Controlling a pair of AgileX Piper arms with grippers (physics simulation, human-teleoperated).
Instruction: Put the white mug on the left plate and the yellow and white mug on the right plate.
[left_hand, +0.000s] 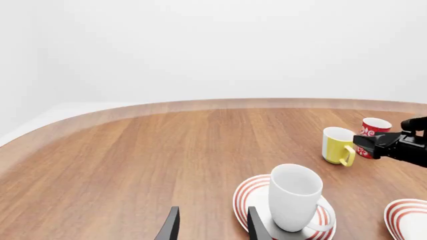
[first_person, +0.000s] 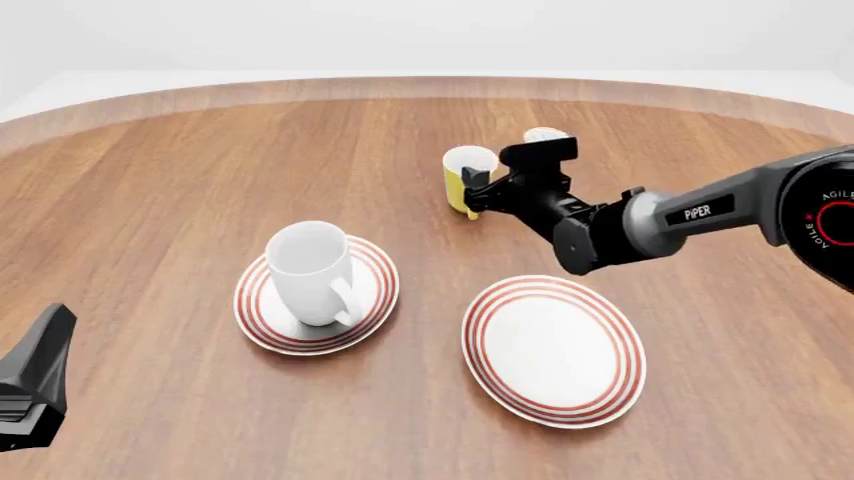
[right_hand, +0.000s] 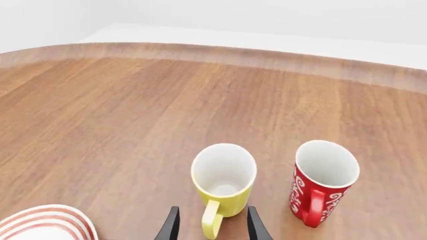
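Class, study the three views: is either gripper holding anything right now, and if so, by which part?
Nothing is held. The right gripper is open, its fingers either side of the yellow and white mug handle, not closed. The left gripper is open and empty beside the left plate.

high front view, two wrist close-ups

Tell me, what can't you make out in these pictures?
- Red mug: front view, mostly hidden behind the right gripper.
- Left gripper: left wrist view, fingertips only; front view cuts it at the edge.
- Right plate: left wrist view, cut off at the corner.
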